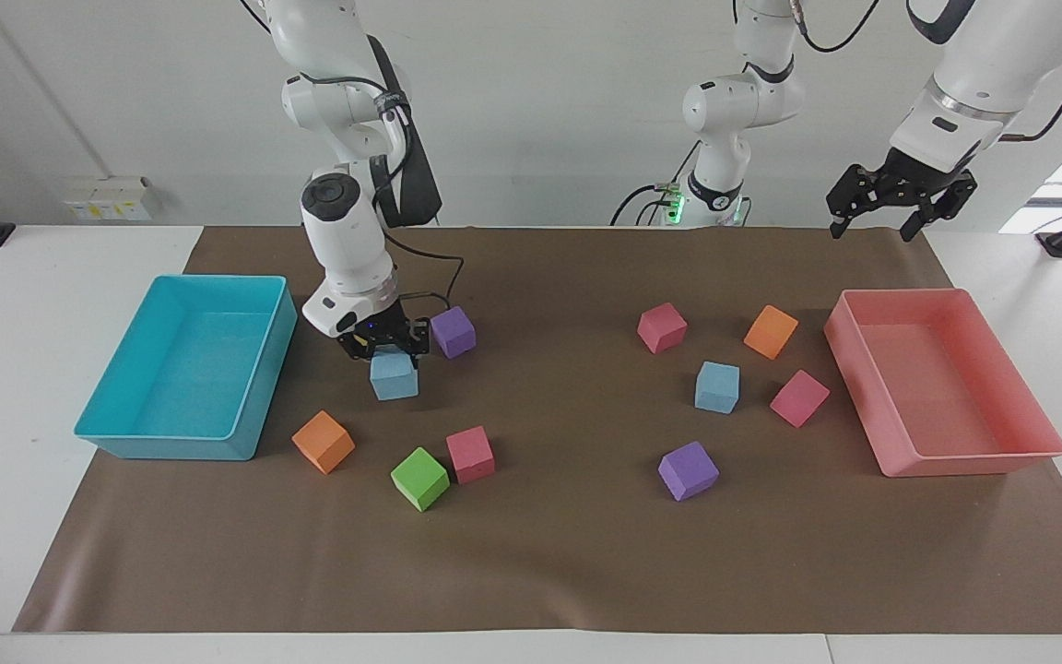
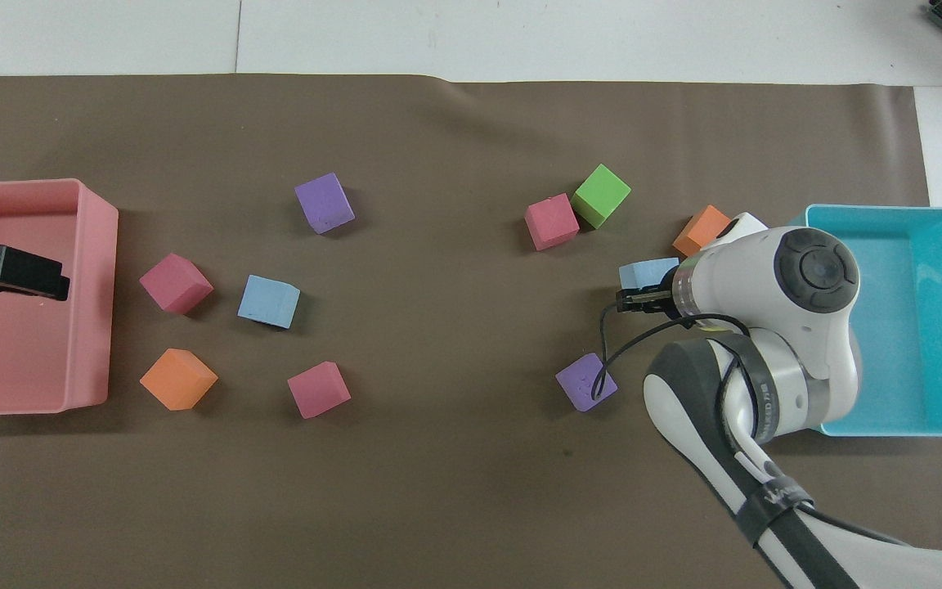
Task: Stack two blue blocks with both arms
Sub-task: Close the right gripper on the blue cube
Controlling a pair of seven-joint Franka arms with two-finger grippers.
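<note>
Right hand (image 1: pixel 383 343) clamped on blue block (image 1: pixel 394 376), lifted well off the worktop (image 1: pixel 568 553) beside the purple cube (image 1: pixel 453 332) at the right arm's end. Other blue block (image 1: pixel 717 386) sits on the worktop toward the left arm's end, among pink and orange cubes, well apart from the held one (the carry likely runs sideways along the worktop toward it). Left hand (image 1: pixel 900 198) waits with fingers apart over the pink tray, nearer that resting block.
</note>
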